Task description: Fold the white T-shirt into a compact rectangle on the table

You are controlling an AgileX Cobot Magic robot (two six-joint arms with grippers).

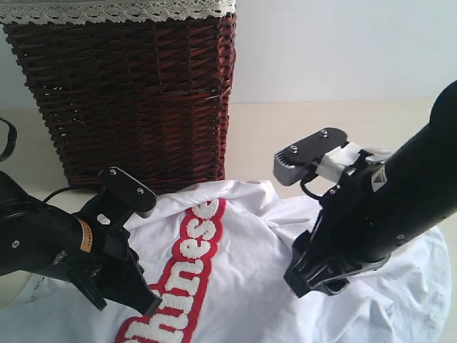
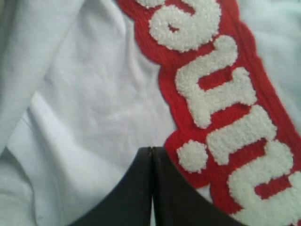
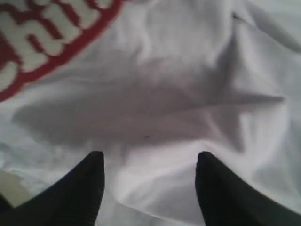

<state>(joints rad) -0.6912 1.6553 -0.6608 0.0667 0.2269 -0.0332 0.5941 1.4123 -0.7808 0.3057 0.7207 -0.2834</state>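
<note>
The white T-shirt (image 1: 243, 243) lies rumpled on the table (image 1: 321, 121), its red-edged fuzzy lettering (image 1: 193, 264) running toward the front left. My left gripper (image 1: 146, 304) rests low on the shirt beside the lettering (image 2: 221, 94). Its jaws are pressed together (image 2: 151, 150) with no cloth showing between them. My right gripper (image 1: 314, 282) hangs over the plain right part of the shirt (image 3: 178, 84). It is open (image 3: 150, 157), and a raised fold of white cloth lies between and just past its fingertips (image 3: 96, 160), not pinched.
A tall dark wicker basket (image 1: 121, 93) with white lace trim stands at the back left, close behind the shirt's far edge. Bare beige table stretches to the right of it, up to the pale wall.
</note>
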